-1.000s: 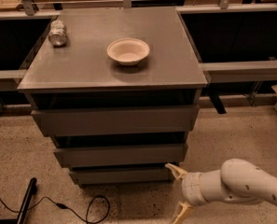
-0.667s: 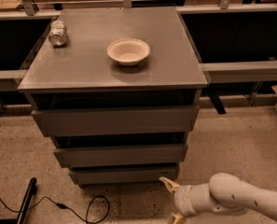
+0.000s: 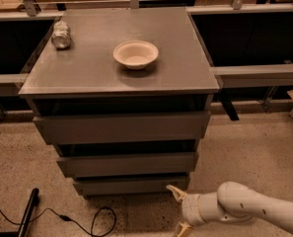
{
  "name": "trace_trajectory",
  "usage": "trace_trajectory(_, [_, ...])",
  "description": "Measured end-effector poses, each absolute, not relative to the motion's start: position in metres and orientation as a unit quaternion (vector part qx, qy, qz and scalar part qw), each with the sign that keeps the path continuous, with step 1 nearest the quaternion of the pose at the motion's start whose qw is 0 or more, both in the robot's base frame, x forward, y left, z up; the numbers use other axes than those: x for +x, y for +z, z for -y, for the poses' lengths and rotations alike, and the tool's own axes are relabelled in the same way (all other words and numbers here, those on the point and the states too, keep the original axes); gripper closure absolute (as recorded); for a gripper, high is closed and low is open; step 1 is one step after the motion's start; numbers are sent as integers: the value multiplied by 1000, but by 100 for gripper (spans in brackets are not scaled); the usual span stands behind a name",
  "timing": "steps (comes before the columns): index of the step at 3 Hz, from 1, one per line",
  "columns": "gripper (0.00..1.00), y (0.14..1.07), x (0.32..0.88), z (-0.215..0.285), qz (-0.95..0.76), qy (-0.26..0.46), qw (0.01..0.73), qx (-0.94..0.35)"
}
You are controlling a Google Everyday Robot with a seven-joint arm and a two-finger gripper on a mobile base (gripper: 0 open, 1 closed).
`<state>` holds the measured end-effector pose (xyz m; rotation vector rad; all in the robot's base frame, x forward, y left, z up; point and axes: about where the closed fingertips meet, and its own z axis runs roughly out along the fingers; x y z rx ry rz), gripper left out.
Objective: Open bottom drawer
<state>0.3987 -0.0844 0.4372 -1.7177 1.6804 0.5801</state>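
Observation:
The bottom drawer [image 3: 128,184] is the lowest and narrowest of three dark grey flat fronts on the cabinet, and it looks closed. My gripper [image 3: 178,210] is low at the bottom right, on a white arm coming in from the right. Its two tan fingers are spread apart, the upper fingertip [image 3: 174,190] just below the right end of the bottom drawer front, the lower one [image 3: 183,229] near the frame's bottom edge. It holds nothing.
The mid-sized drawer front [image 3: 128,164] and the tallest drawer front [image 3: 121,127] sit above. On the cabinet top [image 3: 180,58] are a white bowl [image 3: 136,54] and a silver can [image 3: 61,35] lying at the back left. A black cable [image 3: 72,220] and a black bar [image 3: 27,214] lie on the floor at left.
My gripper and arm have moved down, toward the right end of the bottom drawer. The drawers have not moved.

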Motion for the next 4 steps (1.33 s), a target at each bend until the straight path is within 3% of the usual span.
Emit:
trace_trajectory(2, [0, 367, 440, 101, -659, 195, 373, -623])
trace_trajectory(3, [0, 313, 465, 86, -650, 205, 387, -621])
trace_trajectory(4, [0, 313, 465, 86, -650, 205, 387, -621])
